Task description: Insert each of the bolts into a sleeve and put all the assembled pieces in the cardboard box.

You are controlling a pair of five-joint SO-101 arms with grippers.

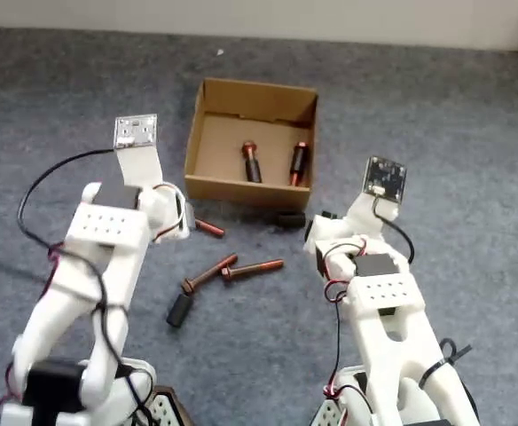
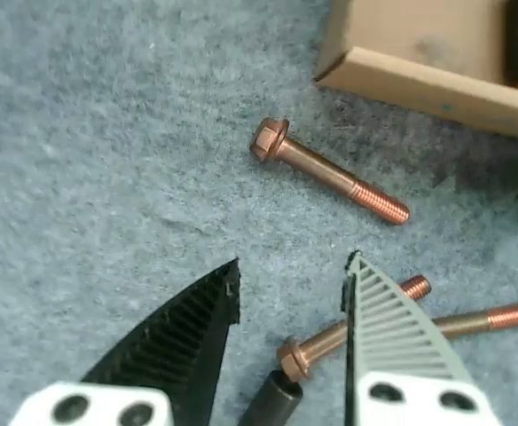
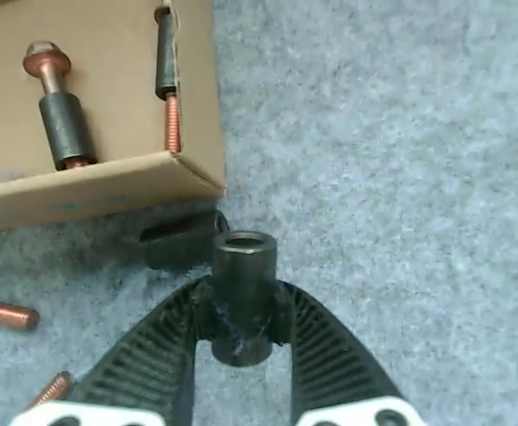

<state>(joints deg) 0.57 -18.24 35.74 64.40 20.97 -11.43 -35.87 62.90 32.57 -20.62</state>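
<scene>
Nearest the arm bases, a spare black sleeve (image 1: 179, 311) lies on the grey carpet (image 1: 436, 160). Just past it, two copper bolts (image 1: 255, 265) sit almost end to end. The left gripper (image 2: 294, 262) hangs over that patch with its jaws spread wide and nothing in them. A third bolt (image 2: 325, 170) lies alone just beyond its tips, toward the box.

Over on the right, the right gripper (image 3: 244, 297) is clamped around a held sleeve (image 3: 243, 253), whose open end sticks out past the fingertips. Another sleeve (image 3: 181, 240) lies on its side just beside the front wall of the cardboard box (image 1: 241, 188). Two finished pieces (image 1: 252, 164) are already inside.

My take: the step now is getting a bolt into that held sleeve. I'd have the left take the lone bolt close to its flanged head, so the whole threaded shank pokes out free. Then line it up dead straight with the bore before pushing. The right should grip low so its jaws don't block the opening.
</scene>
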